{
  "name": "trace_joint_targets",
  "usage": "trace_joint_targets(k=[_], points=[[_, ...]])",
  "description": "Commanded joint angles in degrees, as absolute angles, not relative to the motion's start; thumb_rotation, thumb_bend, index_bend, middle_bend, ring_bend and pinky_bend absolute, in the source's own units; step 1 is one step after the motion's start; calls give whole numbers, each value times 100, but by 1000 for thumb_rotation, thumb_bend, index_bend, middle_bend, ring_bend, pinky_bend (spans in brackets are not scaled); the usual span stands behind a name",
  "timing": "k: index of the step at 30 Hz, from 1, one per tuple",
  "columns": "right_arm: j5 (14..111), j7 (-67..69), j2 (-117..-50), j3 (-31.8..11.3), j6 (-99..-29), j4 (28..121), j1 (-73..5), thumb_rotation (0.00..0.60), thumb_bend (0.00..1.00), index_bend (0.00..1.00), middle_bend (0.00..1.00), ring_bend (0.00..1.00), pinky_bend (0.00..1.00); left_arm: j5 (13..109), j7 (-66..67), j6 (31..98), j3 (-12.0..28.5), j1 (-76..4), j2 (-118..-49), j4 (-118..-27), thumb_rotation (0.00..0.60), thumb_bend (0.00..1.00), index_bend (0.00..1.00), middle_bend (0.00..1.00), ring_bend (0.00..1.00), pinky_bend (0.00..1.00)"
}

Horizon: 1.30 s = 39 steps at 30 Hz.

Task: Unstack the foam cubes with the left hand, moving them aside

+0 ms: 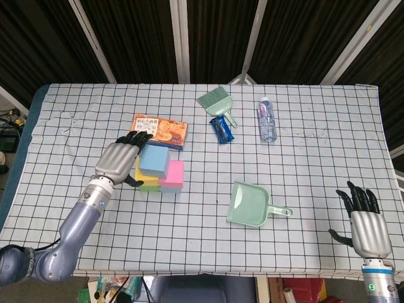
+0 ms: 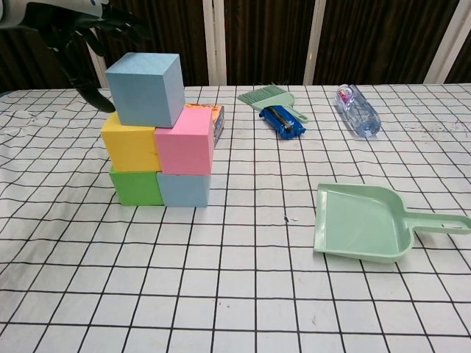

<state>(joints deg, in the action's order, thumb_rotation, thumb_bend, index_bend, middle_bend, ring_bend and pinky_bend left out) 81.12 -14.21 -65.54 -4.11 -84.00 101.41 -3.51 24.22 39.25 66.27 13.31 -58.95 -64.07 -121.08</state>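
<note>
Snack box (image 1: 159, 130) behind stack (image 2: 158, 136), dustpan (image 1: 251, 204)

cube stack (image 2: 158, 140) left of dustpan (image 2: 360, 223), snack box (image 1: 159, 130) behind stack, bottle (image 2: 355, 110) far right

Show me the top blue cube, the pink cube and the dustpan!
top blue cube (image 2: 140, 94), chest view, front face.
pink cube (image 2: 182, 152), chest view, front face.
dustpan (image 2: 360, 220), chest view, inside of the scoop.

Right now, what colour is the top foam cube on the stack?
Light blue. The top foam cube shows best in the chest view, sitting above the yellow and pink ones.
</note>
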Motion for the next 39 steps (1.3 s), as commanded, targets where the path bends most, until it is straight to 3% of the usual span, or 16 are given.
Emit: trace_joint_targets(k=[1, 14, 20, 33, 39], points=[[8126, -1392, -6539, -406, -8403, 10142, -348, 600, 124, 184, 28, 72, 0, 2355, 4053, 6748, 1314, -6015, -6558, -12092, 600, 141, 81, 86, 30, 169], [8135, -1278, -6473, -398, -8420, 10154, -328, 600, 124, 183, 28, 72, 0, 2585, 4151, 7072, 1323, -6152, -6994, -11888, 600, 255, 236, 301, 222, 329], [8058, -1273, -6431, -386, -8329, 10179, -342, 600, 124, 183, 27, 72, 0, 2821, 3916, 7035, 1389, -6061, -6949, -11914, 600, 280, 313, 370, 274, 348], [8081, -1295, -6449, -393, -8394, 10196, -327, 600, 124, 183, 27, 72, 0, 4185, 2953, 6896, 1406, -5546, -6575, -12368, 600, 291, 339, 404, 298, 357], [8070, -1368, -6485, -394, -8410, 10204, -327, 600, 125, 184, 27, 72, 0, 4166, 3012, 6403, 1126, -5530, -6332, -12726, 600, 290, 330, 392, 298, 357]])
